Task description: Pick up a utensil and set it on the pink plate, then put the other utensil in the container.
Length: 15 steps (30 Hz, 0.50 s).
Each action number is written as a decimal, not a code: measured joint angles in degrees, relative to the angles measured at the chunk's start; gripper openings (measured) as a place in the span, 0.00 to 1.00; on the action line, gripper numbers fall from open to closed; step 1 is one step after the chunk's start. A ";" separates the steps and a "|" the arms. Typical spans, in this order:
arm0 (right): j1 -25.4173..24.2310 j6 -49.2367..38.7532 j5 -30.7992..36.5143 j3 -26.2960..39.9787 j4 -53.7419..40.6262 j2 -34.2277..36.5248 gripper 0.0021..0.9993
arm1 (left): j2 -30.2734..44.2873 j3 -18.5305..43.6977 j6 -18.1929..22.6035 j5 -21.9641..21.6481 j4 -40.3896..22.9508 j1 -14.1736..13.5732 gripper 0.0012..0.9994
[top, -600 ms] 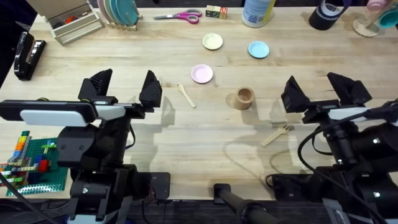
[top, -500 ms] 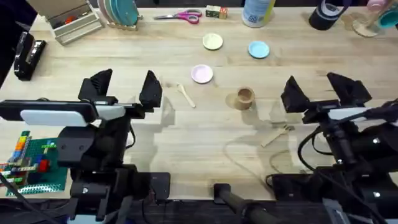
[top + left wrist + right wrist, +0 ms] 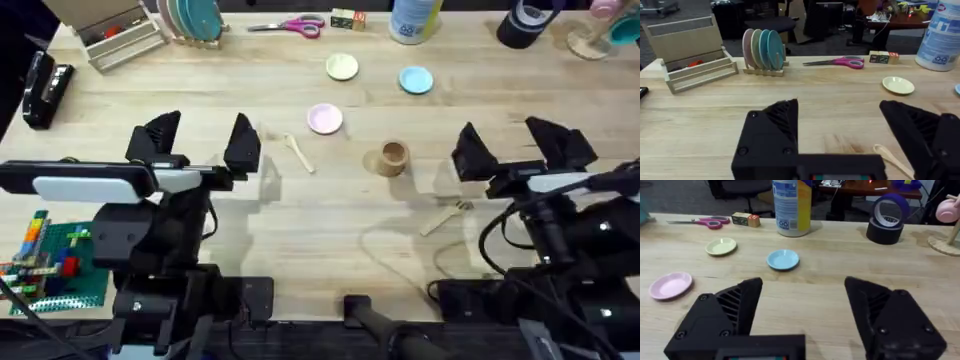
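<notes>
Both arms hang low at the bottom of the overhead view, the left gripper (image 3: 201, 140) and the right gripper (image 3: 520, 145) spread wide with nothing between their fingers. Mid-table, the spoon (image 3: 298, 153) lies just below and left of the pink plate (image 3: 324, 119). The wooden cup (image 3: 394, 156) stands right of them, and the fork (image 3: 445, 217) lies at lower right near the right gripper.

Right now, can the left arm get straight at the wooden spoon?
Probably yes. The spoon lies flat on bare table just ahead and right of the left hand, whose fingers stand open. Nothing sits between them; the pink plate and the container are off to the side.
</notes>
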 joint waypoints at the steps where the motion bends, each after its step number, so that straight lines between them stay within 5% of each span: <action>1: 0.00 0.00 0.00 0.00 -0.01 0.00 1.00 | 0.00 0.00 0.00 0.01 0.00 0.00 1.00; 15: 0.00 -0.92 -0.04 1.39 -2.35 0.00 1.00 | 0.00 0.34 2.52 0.02 -0.03 0.00 1.00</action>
